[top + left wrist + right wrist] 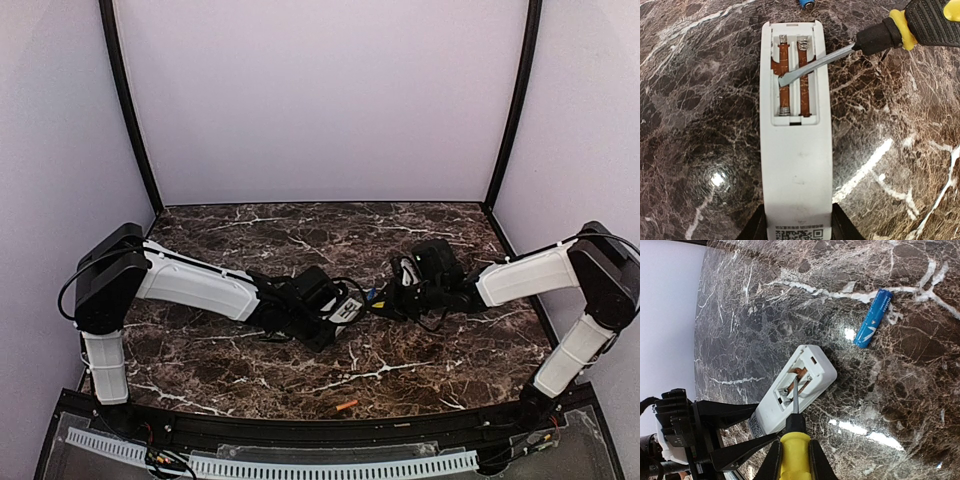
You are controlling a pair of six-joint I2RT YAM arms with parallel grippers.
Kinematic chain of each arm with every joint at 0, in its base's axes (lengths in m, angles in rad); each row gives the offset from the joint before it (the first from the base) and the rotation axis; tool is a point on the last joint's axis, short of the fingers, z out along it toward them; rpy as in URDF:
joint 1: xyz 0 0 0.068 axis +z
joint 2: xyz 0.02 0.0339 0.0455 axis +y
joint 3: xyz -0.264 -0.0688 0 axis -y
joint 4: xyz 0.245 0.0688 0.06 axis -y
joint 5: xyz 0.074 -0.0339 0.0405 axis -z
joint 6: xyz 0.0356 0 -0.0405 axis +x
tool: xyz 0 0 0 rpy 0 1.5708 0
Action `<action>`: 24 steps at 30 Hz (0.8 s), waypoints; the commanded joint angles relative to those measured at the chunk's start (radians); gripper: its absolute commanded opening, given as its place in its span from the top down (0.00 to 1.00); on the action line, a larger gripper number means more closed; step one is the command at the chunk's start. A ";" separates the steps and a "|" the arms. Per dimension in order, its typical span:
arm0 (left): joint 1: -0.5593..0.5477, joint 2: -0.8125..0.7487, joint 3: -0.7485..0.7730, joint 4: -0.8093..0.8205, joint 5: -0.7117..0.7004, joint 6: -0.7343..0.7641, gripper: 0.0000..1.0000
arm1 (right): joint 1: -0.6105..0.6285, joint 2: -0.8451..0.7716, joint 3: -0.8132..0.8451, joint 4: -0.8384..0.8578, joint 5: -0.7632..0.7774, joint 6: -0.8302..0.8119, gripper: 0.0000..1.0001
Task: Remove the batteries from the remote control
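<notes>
The left pincer is closed on the tail end of the slim white bar-shaped plastic remote control, holding it back-side up at the dark veined marble table. The right pincer is clamped round the yellow-and-black handle of a flat-blade steel screwdriver, whose tip sits inside the open battery bay. That bay looks empty: only copper strips and springs show. The blue cylindrical battery lies on the table just beyond the remote's open end. The small orange battery lies well apart, near the table's front edge. The unloading appears done. The risk now is the blade — dragged sideways on withdrawal, it could bend a spring contact or lever the remote out of the left grip. A nudged battery would roll, the orange one perhaps off the edge.
</notes>
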 commanded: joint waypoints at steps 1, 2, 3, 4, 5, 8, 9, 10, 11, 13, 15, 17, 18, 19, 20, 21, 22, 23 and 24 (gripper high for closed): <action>-0.012 0.004 0.020 0.015 0.061 0.028 0.94 | 0.001 0.033 -0.011 -0.031 0.006 -0.019 1.00; -0.012 0.004 0.018 0.017 0.061 0.030 0.94 | 0.001 0.032 -0.008 -0.040 0.010 -0.021 1.00; -0.012 0.004 0.018 0.019 0.061 0.030 0.94 | 0.001 0.030 -0.004 -0.051 0.016 -0.024 1.00; -0.012 0.004 0.017 0.020 0.061 0.031 0.94 | 0.001 0.028 -0.002 -0.059 0.021 -0.029 1.00; -0.012 0.004 0.018 0.020 0.061 0.032 0.94 | 0.000 0.025 -0.002 -0.066 0.025 -0.031 1.00; -0.012 0.004 0.020 0.017 0.060 0.035 0.94 | 0.001 0.024 0.005 -0.081 0.035 -0.042 1.00; -0.012 0.004 0.020 0.016 0.060 0.036 0.94 | 0.001 0.025 0.010 -0.086 0.035 -0.044 1.00; -0.012 0.004 0.022 0.016 0.058 0.038 0.94 | 0.001 0.025 0.013 -0.090 0.034 -0.048 1.00; -0.012 0.004 0.022 0.014 0.057 0.039 0.94 | 0.001 0.026 0.018 -0.096 0.034 -0.053 1.00; -0.012 0.004 0.024 0.009 0.050 0.042 0.94 | 0.001 0.026 0.030 -0.112 0.037 -0.066 1.00; -0.012 0.003 0.026 0.003 0.043 0.045 0.94 | 0.001 0.022 0.043 -0.133 0.044 -0.078 1.00; -0.012 0.004 0.028 -0.002 0.036 0.050 0.94 | 0.000 0.012 0.057 -0.158 0.050 -0.091 1.00; -0.012 0.004 0.030 -0.006 0.032 0.054 0.93 | 0.001 0.005 0.065 -0.171 0.055 -0.098 1.00; -0.012 0.003 0.033 -0.010 0.030 0.059 0.93 | 0.001 -0.003 0.072 -0.179 0.061 -0.107 1.00; -0.012 0.003 0.034 -0.017 0.025 0.061 0.93 | 0.000 -0.010 0.080 -0.200 0.067 -0.112 1.00; -0.012 0.003 0.036 -0.019 0.022 0.066 0.93 | 0.000 -0.018 0.088 -0.219 0.071 -0.118 1.00; -0.012 0.004 0.037 -0.025 0.019 0.069 0.93 | -0.001 -0.024 0.097 -0.234 0.074 -0.122 1.00; -0.012 0.003 0.040 -0.027 0.018 0.075 0.93 | -0.001 -0.028 0.105 -0.247 0.075 -0.129 1.00; -0.012 0.002 0.042 -0.033 0.015 0.077 0.93 | -0.001 -0.033 0.118 -0.264 0.077 -0.132 1.00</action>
